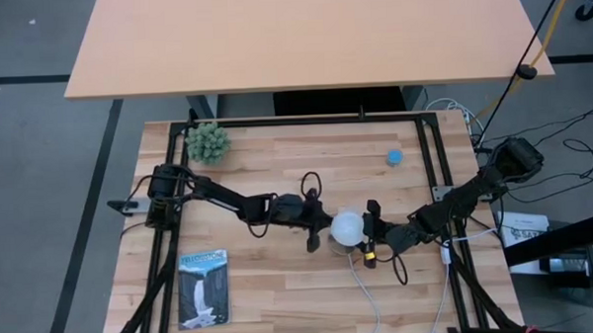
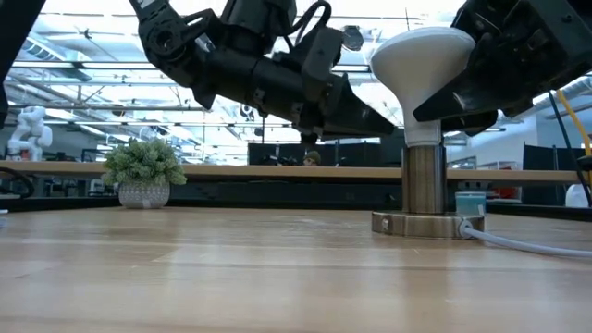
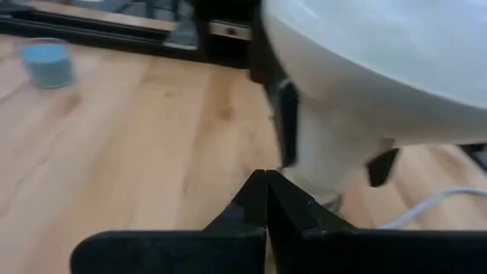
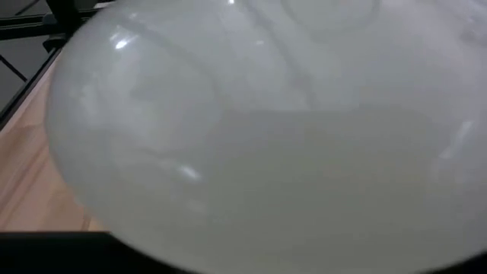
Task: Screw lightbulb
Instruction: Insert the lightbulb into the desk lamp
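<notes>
The white dome-shaped lightbulb (image 2: 421,65) stands upright in a silvery metal socket post (image 2: 424,185) with a round base, out on the pale wooden slatted tabletop (image 2: 231,277). A white cord (image 2: 527,242) runs away from the base.

The right tool (image 1: 370,235) is at the bulb's side, its fingers about half open; from the right wrist camera the white glass (image 4: 259,129) fills almost everything, so I cannot tell whether the fingers actually touch it. The left tool (image 3: 266,199) is on the opposite side of the bulb from the right tool, its two dark fingers pressed together and holding nothing, the tip just beside the bulb's narrow neck above the socket.

Beyond the left tool, well apart from it, sits a small blue round object (image 1: 394,156). Behind the left arm, at the tabletop's far corner, is a little green potted plant (image 1: 208,142), and near the tabletop's front edge on that arm's side lies a booklet with a waterfall picture (image 1: 203,286).
</notes>
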